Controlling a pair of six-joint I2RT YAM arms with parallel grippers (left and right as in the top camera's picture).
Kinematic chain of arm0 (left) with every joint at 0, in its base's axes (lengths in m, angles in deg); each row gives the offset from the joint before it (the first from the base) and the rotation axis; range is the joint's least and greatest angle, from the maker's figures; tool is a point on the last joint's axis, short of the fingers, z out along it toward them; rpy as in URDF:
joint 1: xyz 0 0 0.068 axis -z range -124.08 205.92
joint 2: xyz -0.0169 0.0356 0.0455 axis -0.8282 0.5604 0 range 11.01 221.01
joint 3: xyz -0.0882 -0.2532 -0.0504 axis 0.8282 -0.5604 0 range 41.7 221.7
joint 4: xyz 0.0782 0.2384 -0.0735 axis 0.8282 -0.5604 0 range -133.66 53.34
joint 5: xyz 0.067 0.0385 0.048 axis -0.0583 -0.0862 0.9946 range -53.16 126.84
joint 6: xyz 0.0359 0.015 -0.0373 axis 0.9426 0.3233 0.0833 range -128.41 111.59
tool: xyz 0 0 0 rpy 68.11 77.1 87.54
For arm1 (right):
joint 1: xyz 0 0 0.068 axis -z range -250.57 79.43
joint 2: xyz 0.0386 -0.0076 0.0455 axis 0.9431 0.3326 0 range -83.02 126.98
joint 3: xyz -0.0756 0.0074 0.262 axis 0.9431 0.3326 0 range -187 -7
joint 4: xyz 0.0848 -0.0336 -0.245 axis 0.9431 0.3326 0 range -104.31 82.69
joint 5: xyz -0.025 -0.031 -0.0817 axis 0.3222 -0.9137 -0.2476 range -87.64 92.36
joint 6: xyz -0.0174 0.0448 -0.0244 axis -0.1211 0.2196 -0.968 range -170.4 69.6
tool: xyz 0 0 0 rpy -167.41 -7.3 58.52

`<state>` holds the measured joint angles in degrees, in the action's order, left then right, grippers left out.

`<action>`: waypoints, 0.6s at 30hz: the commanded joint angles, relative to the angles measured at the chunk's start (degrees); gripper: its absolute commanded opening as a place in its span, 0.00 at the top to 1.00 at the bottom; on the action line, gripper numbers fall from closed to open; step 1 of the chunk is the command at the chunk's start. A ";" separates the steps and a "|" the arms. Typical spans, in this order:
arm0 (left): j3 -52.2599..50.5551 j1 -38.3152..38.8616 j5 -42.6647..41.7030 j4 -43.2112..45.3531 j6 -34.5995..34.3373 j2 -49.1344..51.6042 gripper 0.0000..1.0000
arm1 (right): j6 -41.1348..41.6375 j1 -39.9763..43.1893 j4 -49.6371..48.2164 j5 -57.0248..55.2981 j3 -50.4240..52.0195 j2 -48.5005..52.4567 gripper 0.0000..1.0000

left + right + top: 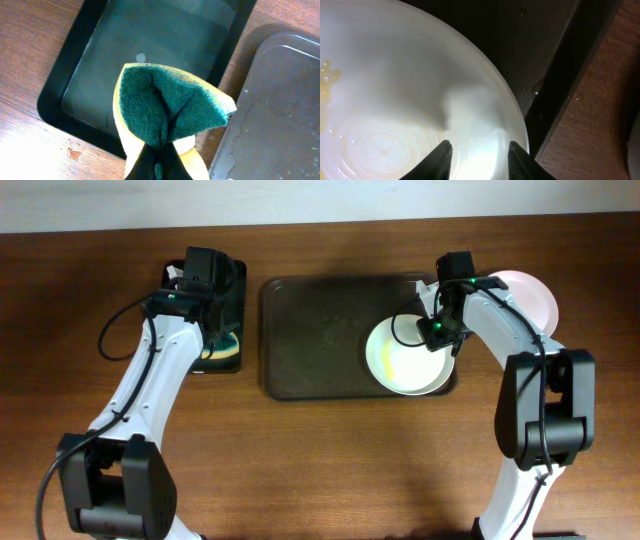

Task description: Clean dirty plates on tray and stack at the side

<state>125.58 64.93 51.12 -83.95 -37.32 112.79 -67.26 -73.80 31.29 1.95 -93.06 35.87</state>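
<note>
One dirty plate [405, 358], white with a yellow smear, lies at the right end of the dark brown tray [310, 340]. My right gripper [440, 332] hovers over its right rim. In the right wrist view the gripper [480, 150] is open and empty, both fingers over the plate's [395, 100] inside near its edge. A white plate [530, 295] rests on the table to the right of the tray, partly hidden by my arm. My left gripper [205, 315] is shut on a folded green and yellow sponge [165, 110] above the small black tray [75, 80].
The small black tray [235, 290] stands just left of the brown tray, whose wet corner [280, 100] shows in the left wrist view. The right wrist view shows the brown tray's rim [555, 75] and bare wooden table [600, 120] beyond it.
</note>
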 commanded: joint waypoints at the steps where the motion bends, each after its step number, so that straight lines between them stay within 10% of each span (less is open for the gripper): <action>1: -0.37 -0.31 -0.17 0.33 0.72 -0.11 1.00 | -0.02 -0.52 -0.07 -0.13 -0.28 0.46 0.55; 18: -0.37 -0.31 -0.17 0.28 0.74 -0.11 1.00 | -5.20 -0.46 1.60 -0.24 -5.99 5.11 0.54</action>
<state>125.58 64.93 51.12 -83.95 -37.32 112.79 -71.72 -73.80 31.86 1.93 -98.35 38.54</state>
